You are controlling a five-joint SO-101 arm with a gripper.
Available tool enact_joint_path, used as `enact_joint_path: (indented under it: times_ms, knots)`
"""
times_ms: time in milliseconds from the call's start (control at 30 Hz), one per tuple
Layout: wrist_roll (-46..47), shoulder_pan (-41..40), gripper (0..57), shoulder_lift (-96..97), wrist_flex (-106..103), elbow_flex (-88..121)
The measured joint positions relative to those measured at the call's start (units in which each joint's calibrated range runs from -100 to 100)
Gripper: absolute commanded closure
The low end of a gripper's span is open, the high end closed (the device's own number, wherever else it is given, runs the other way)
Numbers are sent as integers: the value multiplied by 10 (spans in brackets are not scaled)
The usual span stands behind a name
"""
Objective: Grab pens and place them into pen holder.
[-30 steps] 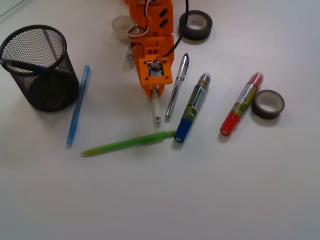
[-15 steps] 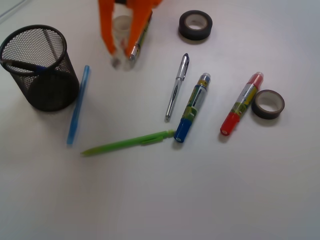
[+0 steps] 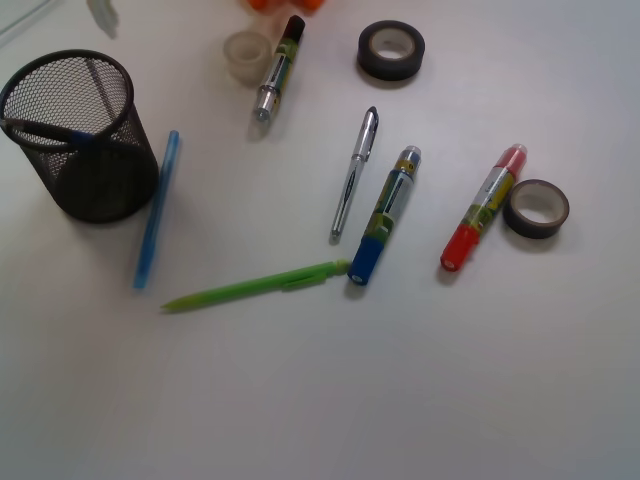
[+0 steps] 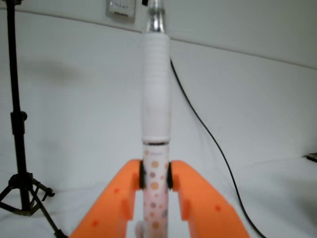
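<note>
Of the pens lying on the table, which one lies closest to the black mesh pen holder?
The light blue pen, lying right beside the pen holder. The lime green pen and silver pen lie farther right.

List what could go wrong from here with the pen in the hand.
The hand pinches the white pen only near its middle, so the free ends could pivot or slip. The pen holder already holds a pen leaning across the inside, which might block or deflect the drop.

Orange plastic claw (image 4: 156,181) with black pads (image 4: 142,176).
</note>
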Motion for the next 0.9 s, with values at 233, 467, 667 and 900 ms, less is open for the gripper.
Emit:
enact_joint_path:
  times_ms: [233, 467, 667, 900]
  knots:
    - [-1, 50, 571, 73, -133, 34]
    - [-15, 67, 569, 182, -204, 33]
    - [-15, 62, 459, 232, -207, 33]
    - [-14, 57, 373, 247, -207, 33]
